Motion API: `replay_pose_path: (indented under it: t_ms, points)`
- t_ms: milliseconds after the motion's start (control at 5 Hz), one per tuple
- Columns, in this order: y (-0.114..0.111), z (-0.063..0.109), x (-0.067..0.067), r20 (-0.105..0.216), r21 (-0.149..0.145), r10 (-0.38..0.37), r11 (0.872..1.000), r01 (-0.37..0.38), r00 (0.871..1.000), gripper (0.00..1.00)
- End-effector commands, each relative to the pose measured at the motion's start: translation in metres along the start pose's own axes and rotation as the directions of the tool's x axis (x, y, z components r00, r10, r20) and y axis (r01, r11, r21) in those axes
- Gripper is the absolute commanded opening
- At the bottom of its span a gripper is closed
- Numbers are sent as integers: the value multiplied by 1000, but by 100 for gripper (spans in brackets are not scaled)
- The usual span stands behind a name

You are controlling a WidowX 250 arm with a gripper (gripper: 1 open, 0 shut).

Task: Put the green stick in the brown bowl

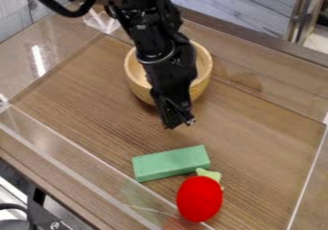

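Note:
The green stick lies flat on the wooden table toward the front, a light green rectangular block. Behind it stands the brown bowl, a round tan wooden bowl that the black arm partly covers. My gripper points steeply down in front of the bowl, its tips just above the table. It is shut and holds nothing. It hangs between the bowl and the stick, touching neither.
A red round toy with a small green leaf sits right next to the stick's front right end. Clear plastic walls ring the tabletop on the left and the front.

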State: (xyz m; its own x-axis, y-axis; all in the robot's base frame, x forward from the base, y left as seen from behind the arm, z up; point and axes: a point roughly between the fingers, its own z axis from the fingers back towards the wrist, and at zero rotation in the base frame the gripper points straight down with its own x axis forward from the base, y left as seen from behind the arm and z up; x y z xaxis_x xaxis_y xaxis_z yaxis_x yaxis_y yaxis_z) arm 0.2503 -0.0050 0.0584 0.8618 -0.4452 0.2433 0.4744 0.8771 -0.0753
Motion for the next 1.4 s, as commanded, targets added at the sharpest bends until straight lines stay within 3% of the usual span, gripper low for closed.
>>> replay_pose_path:
  t_ms: [0,1200]
  points:
    - [0,4,4,15,6,-18,1000,18,1000,0]
    - [-3,5,5,4,-18,-2,1000,2,1000,0]
